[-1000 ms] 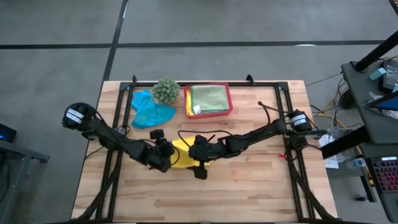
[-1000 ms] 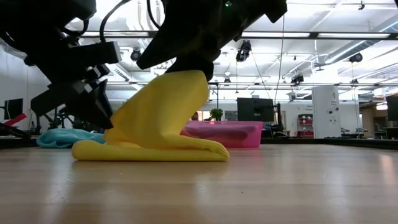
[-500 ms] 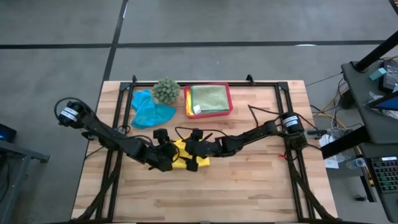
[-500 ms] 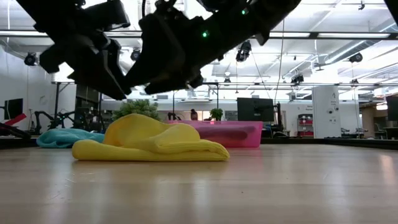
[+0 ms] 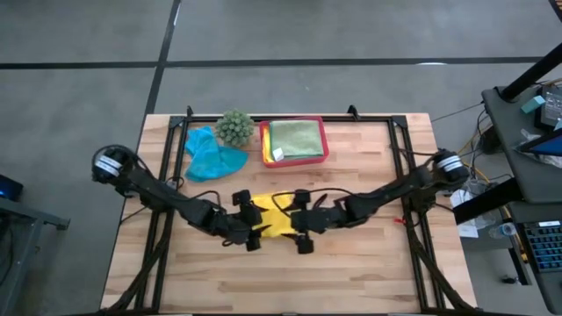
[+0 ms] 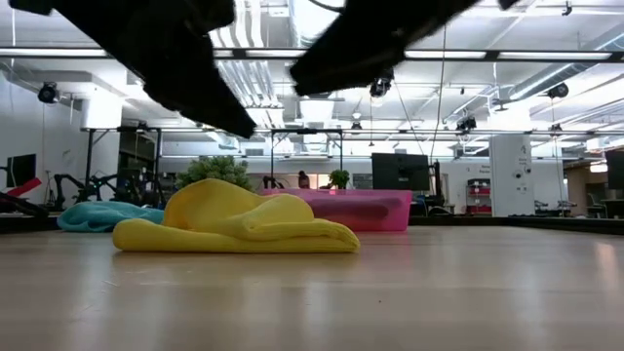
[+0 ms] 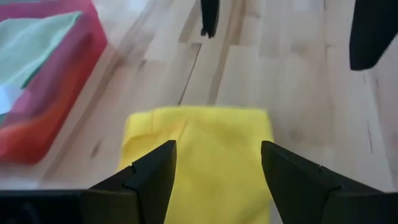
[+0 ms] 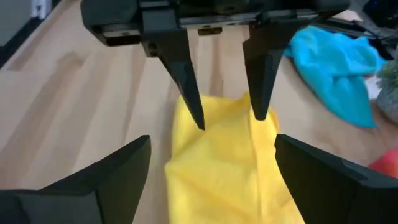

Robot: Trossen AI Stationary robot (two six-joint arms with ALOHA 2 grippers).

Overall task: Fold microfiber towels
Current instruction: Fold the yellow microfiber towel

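Left pincer [image 5: 253, 235], fingers apart, above yellow towel [image 5: 274, 217].

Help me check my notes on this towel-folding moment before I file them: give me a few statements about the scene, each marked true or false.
1. The folded yellow microfiber towel lies on the wooden table between the two grippers. True.
2. The left gripper is clamped on the yellow towel. False: its fingers stand open, with the towel lying free beyond them.
3. The right gripper is open. True.
4. The crumpled teal blue microfiber towel lies in the pink plastic tray. False: it lies on the table beside the small round spiky green plant; the tray holds a folded light green microfiber towel.
5. The yellow towel touches the tray. False: bare table lies between them.
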